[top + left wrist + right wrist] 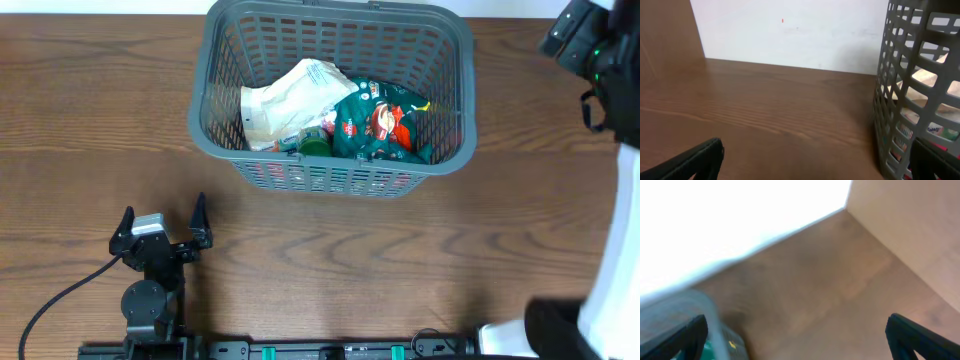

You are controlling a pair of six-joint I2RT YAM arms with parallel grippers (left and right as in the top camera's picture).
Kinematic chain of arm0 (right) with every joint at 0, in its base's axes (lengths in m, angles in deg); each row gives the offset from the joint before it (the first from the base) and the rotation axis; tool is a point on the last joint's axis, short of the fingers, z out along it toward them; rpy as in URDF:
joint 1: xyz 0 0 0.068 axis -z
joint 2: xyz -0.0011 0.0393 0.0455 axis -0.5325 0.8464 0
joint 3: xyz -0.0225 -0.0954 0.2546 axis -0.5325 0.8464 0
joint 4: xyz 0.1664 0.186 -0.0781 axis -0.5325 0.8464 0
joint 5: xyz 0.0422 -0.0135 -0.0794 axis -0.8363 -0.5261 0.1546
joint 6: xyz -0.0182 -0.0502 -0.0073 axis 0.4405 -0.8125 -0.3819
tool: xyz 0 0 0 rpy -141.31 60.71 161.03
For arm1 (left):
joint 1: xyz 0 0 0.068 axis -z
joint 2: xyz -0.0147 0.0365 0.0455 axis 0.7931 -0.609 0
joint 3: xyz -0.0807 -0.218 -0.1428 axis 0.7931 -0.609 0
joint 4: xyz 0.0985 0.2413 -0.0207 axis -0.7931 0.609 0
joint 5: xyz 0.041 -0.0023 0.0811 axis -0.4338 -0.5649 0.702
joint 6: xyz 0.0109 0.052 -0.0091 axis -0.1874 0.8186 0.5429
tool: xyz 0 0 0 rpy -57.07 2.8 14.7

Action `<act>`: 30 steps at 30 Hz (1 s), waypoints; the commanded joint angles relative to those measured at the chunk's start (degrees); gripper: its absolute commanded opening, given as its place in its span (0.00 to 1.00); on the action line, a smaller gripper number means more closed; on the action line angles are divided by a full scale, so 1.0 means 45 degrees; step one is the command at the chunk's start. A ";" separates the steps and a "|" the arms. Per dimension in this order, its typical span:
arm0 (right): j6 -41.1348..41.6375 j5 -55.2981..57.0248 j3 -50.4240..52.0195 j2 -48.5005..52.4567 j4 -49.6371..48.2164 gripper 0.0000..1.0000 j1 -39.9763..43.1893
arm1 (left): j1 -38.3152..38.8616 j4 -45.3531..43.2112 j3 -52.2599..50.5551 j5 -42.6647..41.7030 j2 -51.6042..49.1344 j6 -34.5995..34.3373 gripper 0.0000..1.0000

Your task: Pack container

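Note:
The container [335,172], a dark-grey slotted basket, stands at the back middle of the table. In it lie a white crumpled bag [285,100], a dark-green snack packet with red print [385,125] and a small green item [316,143]. My left gripper [162,222] rests open near the front left, well short of the basket, with nothing between its fingers. In the left wrist view that gripper [815,165] faces bare wood, the basket wall [910,90] at its right. My right gripper [800,340] is open and empty, with a blurred basket corner [710,317] at lower left.
The right arm [585,40] hangs over the table's back right corner. A white and black shape [610,270] fills the right edge. A black cable [60,300] runs from the left gripper. A pale wall [790,30] stands behind the table.

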 commanded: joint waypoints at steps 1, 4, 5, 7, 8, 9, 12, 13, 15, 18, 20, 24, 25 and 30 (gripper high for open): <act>-0.0952 -0.0646 0.1690 -0.1783 -0.1574 0.99 -0.0330 | 0.0068 0.0189 -0.0214 0.0296 0.0078 -0.0209 0.99; -0.1015 -0.1001 0.4284 -0.3633 -0.4031 0.99 -0.0505 | 0.0068 0.0189 -0.0214 0.0296 0.0078 -0.0209 0.99; -0.1015 -0.1321 0.5158 -0.4279 -0.4643 0.99 -0.0549 | 0.0068 0.0189 -0.0214 0.0296 0.0078 -0.0209 0.99; -0.1015 -0.2084 0.6659 -0.5435 -0.5328 0.99 -0.0636 | 0.0068 0.0189 -0.0214 0.0296 0.0078 -0.0209 0.99; -0.1015 -0.2346 0.7407 -0.6033 -0.5527 0.99 -0.0670 | 0.0068 0.0189 -0.0214 0.0296 0.0078 -0.0209 0.99; -0.1015 -0.2424 0.8116 -0.6591 -0.5688 0.99 -0.0670 | 0.0068 0.0189 -0.0214 0.0296 0.0078 -0.0209 0.99; -0.1020 -0.2244 0.9976 -0.8038 -0.5950 0.99 -0.0665 | 0.0068 0.0189 -0.0214 0.0296 0.0078 -0.0209 0.99; -0.1025 -0.2030 1.0525 -0.8480 -0.6028 0.99 -0.0665 | 0.0068 0.0189 -0.0214 0.0296 0.0078 -0.0209 0.99; -0.1025 -0.1438 1.1623 -0.9326 -0.6314 0.99 -0.0641 | 0.0068 0.0189 -0.0214 0.0291 0.0078 -0.0209 0.99; -0.1200 -0.1447 1.3104 -1.0409 -0.6620 0.99 -0.0631 | 0.0068 0.0189 -0.0214 0.0296 0.0078 -0.0209 0.99; -0.1583 -0.1768 1.4299 -1.1225 -0.7091 0.99 -0.0631 | 0.0068 0.0189 -0.0214 0.0296 0.0078 -0.0209 0.99; -0.2676 -0.2769 1.6514 -1.2624 -0.8519 0.99 -0.0631 | 0.0068 0.0189 -0.0214 0.0296 0.0078 -0.0209 0.99; -0.3075 -0.3143 1.7189 -1.3036 -0.9015 0.99 -0.0631 | 0.0068 0.0189 -0.0214 0.0296 0.0078 -0.0204 0.99; -0.4760 -0.4736 1.9759 -1.4494 -1.0690 0.99 -0.0631 | 0.0068 0.0189 -0.0214 0.0291 0.0078 -0.0209 0.99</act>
